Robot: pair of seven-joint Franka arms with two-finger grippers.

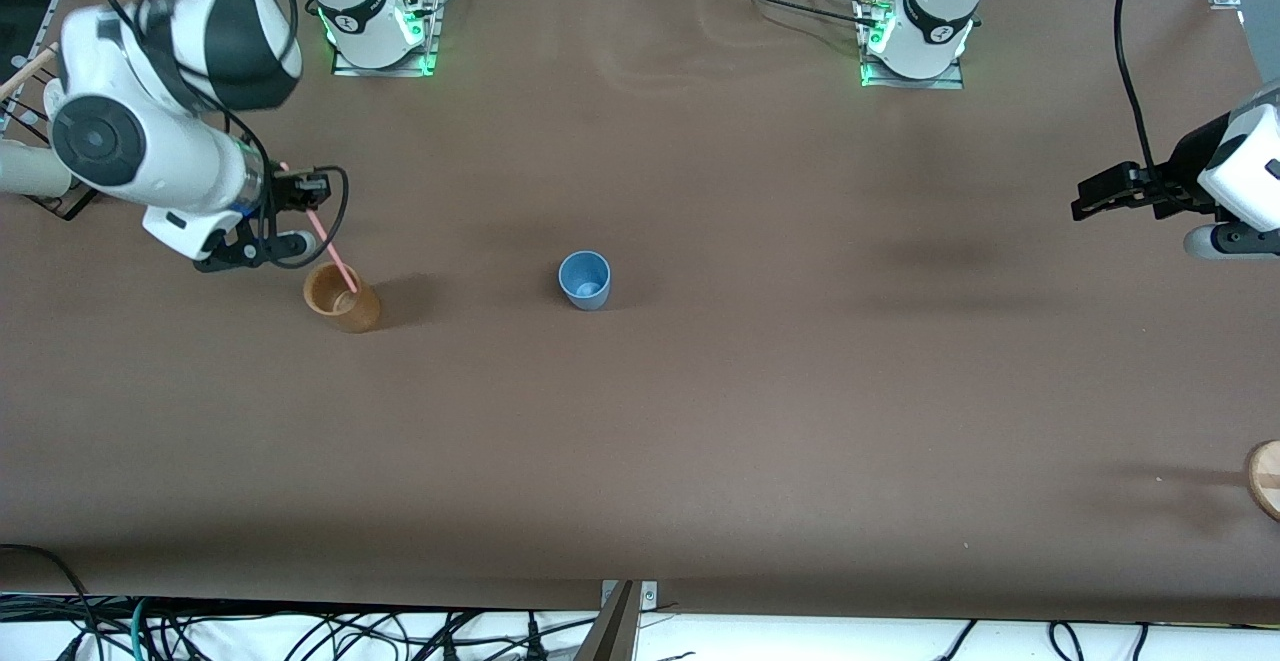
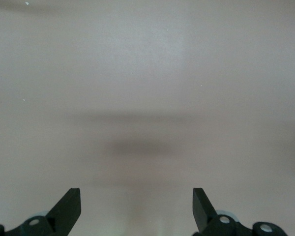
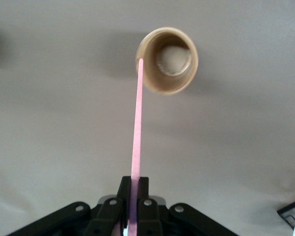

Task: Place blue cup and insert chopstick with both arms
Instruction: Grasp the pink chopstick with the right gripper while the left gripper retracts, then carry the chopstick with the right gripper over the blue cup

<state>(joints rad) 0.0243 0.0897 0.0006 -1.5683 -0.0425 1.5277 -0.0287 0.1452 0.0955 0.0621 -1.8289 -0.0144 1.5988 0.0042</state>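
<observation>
The blue cup [image 1: 585,280] stands upright and alone near the middle of the table. My right gripper [image 1: 303,193] is shut on the pink chopstick [image 1: 331,251], above the tan cup [image 1: 342,297] at the right arm's end. In the right wrist view the chopstick [image 3: 137,123] runs from my right gripper [image 3: 134,183] to the rim of the tan cup [image 3: 168,61]; I cannot tell whether its tip is inside. My left gripper [image 1: 1100,195] hovers open and empty over bare table at the left arm's end. The left wrist view shows its two fingertips [image 2: 69,204] apart.
A round wooden object [image 1: 1266,478] lies at the table's edge at the left arm's end, nearer the front camera. A dark rack [image 1: 45,196] stands at the table's edge by the right arm. Cables [image 1: 1135,61] hang by the left arm.
</observation>
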